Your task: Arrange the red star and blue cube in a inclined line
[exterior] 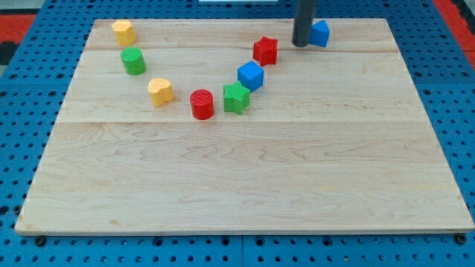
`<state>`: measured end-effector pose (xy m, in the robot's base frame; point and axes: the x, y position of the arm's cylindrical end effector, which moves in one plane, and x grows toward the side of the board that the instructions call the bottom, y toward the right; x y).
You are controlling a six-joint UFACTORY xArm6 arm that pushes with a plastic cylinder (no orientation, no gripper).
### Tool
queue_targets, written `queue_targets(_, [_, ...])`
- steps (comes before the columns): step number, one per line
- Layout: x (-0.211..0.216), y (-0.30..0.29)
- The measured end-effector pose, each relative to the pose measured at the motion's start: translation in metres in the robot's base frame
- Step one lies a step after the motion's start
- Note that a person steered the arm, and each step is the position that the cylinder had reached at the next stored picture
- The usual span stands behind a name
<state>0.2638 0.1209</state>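
My rod's upper part is cut off at the view's top and hides part of the second blue block (320, 33)

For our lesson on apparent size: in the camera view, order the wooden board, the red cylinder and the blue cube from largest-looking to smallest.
1. wooden board, by far.
2. red cylinder and blue cube look alike; the cylinder is nearer the view's bottom, so I won't rank them.

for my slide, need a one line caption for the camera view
My tip beside a blue block, near the red star and blue cube.
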Motion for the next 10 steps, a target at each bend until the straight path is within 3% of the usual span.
queue_targets(1, [-0.027, -0.003])
queue_targets(2, [-0.043, 0.041])
queue_targets(3, [-0.072, -0.037])
queue_targets(5, [-0.041, -0.139])
queue_targets(6, [-0.034, -0.143])
queue_targets(7, [0.007, -0.088])
queue_targets(8, [0.018, -0.054])
queue_targets(9, [0.005, -0.151])
queue_targets(10, [0.042, -0.101])
